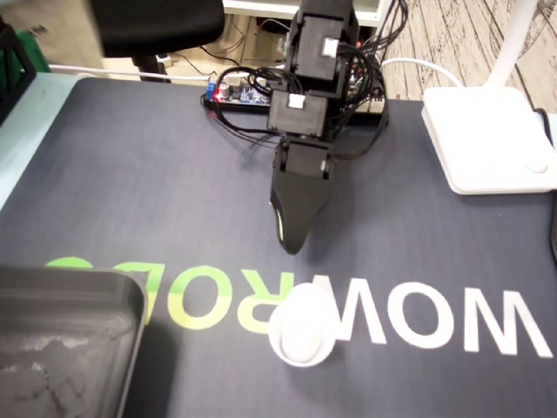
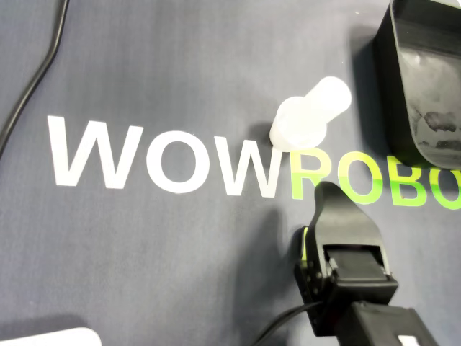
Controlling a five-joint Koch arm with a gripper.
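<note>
Dark grey matting (image 1: 130, 174) printed with white and green lettering is spread over the bench. A small white translucent plastic bottle (image 1: 302, 328) is stood upright on the lettering, at the joint between the white and the green letters. The black fingers (image 1: 291, 242) are held tip-down and well clear of it. In the fixed view the bottle is found at 6 o'clock from the fingertips; in the overhead view the bottle (image 2: 299, 126) is seen at about 11 o'clock from the fingers (image 2: 328, 193), near but apart. Only one tip is shown, so whether the fingers are parted cannot be told. A dark grey plastic tray (image 2: 385, 50) is set at about 2 to 3 o'clock from the bottle in the overhead view.
</note>
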